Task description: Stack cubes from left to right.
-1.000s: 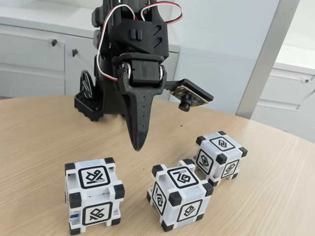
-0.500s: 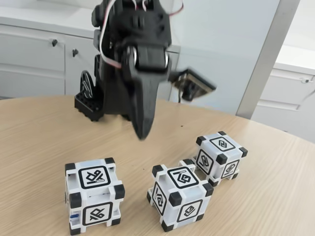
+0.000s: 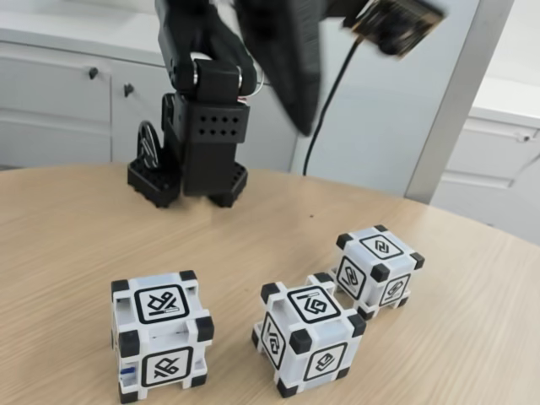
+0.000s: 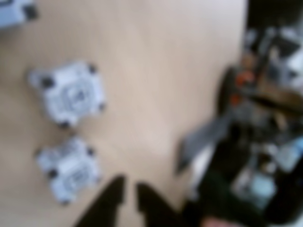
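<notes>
Wrist view is blurred: end effector (image 4: pixel 129 191) slightly parted, empty, above cubes (image 4: pixel 71 92).

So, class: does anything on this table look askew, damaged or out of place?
Nothing stands out. Three cubes sit flat and unstacked in the fixed view: left, middle, right. The middle and right ones are turned corner-on, close together. No damage shows.

The three cubes (image 3: pixel 160 342) (image 3: pixel 307 335) (image 3: pixel 377 267) look like smooth white plastic with matt black corner blocks and slightly glossy faces. The table (image 3: pixel 76 236) shows a pale wood-grain surface with a satin, smooth finish. The arm's base (image 3: pixel 207 143) looks like matt black printed plastic.
</notes>
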Tool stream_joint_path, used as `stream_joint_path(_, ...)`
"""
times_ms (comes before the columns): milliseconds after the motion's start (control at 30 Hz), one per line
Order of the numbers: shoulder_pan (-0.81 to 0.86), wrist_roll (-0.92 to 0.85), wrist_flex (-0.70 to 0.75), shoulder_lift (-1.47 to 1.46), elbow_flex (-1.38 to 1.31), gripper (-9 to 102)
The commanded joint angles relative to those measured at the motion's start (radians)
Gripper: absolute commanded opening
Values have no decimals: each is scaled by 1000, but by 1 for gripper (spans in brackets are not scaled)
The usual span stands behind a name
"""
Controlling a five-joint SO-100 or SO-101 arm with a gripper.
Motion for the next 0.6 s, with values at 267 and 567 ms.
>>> stream_joint_path(267,-219,-155,414,-561,-712,0)
stream_joint_path(567,-425,-81,522,-848,-802,0)
